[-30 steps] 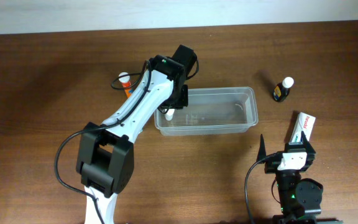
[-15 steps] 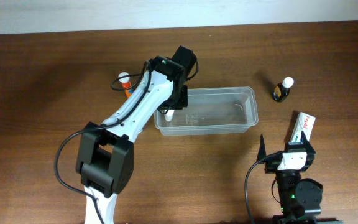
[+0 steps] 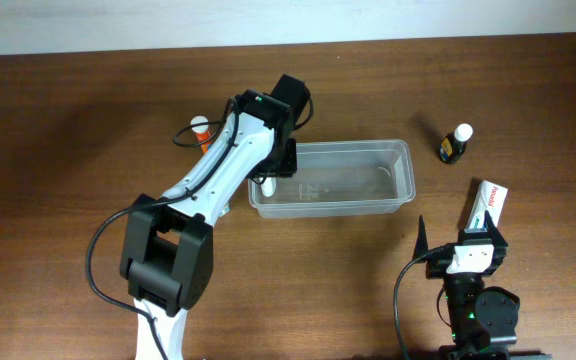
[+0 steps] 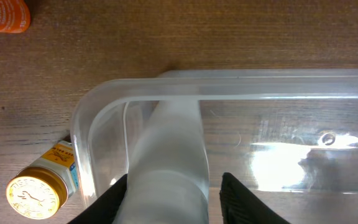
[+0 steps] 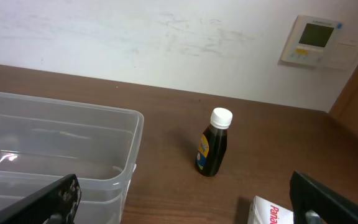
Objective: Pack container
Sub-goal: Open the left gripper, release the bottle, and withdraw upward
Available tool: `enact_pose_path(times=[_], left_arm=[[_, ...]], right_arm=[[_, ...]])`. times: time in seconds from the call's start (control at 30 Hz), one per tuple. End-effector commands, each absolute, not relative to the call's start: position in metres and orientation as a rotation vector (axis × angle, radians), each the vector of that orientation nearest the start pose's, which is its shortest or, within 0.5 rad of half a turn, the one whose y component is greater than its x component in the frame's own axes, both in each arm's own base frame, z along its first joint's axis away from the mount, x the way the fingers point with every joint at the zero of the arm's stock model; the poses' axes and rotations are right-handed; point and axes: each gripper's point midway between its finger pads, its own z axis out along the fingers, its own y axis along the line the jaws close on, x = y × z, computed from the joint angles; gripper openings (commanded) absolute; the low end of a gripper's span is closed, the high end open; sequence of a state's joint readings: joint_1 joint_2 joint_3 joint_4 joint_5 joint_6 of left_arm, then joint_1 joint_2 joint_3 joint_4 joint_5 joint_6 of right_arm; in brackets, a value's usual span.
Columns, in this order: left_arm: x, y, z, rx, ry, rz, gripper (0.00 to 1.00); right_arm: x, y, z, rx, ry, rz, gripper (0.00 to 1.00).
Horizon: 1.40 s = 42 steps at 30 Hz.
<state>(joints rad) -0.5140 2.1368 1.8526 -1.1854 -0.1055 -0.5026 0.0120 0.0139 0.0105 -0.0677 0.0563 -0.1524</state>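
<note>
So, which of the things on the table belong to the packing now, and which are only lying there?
In the job:
- container
- white tube, between the left claw's fingers inside the container

Lying about, outside the container:
- orange bottle
- yellow-capped bottle, right beside the container's corner
- dark bottle
- white box
These may be packed later.

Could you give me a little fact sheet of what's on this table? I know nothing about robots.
container: clear plastic, mid-table
left end effector: at the container's left end, flanking a white bottle; grip unclear
right end effector: open, empty
outside container: dark bottle, orange bottle, yellow-capped bottle, white box
</note>
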Motion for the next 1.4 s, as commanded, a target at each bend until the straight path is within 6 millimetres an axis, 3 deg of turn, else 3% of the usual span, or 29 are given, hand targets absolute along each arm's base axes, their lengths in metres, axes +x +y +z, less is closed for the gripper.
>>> enact_pose_path(times=[0.0,0.13,0.27,0.83,1.03,1.2,1.33,1.37], left_arm=[[0.39,-0.195,0.079,-0.013,3.009,0.079,0.5],[0.39,-0.195,0.08,-0.013,3.006,0.076,0.56],[0.397,-0.199,0.094,-0.004,2.978,0.053,0.58],[0.427,-0.179,0.19,0.016,2.792,0.139,0.65],[0.432,-0.146,0.217,-0.046,2.779,0.161,0.64],[0.437,-0.103,0.216,-0.15,2.812,0.178,0.65],[0.445,-0.084,0.214,-0.078,2.853,0.031,0.66],[0.446,-0.08,0.213,-0.089,2.855,0.011,0.71]], right_arm=[[0.246,-0.008,0.156,-0.074,1.648,-0.149,0.99],[0.246,-0.008,0.156,-0.074,1.648,-0.149,0.98],[0.246,-0.008,0.156,-0.074,1.648,-0.149,0.98],[0.246,-0.008,0.156,-0.074,1.648,-0.149,0.98],[0.246,-0.008,0.156,-0.074,1.648,-0.149,0.98],[0.246,-0.008,0.156,-0.074,1.648,-0.149,0.98],[0.246,-0.008,0.156,-0.074,1.648,-0.149,0.98],[0.246,-0.008,0.156,-0.074,1.648,-0.149,0.98]])
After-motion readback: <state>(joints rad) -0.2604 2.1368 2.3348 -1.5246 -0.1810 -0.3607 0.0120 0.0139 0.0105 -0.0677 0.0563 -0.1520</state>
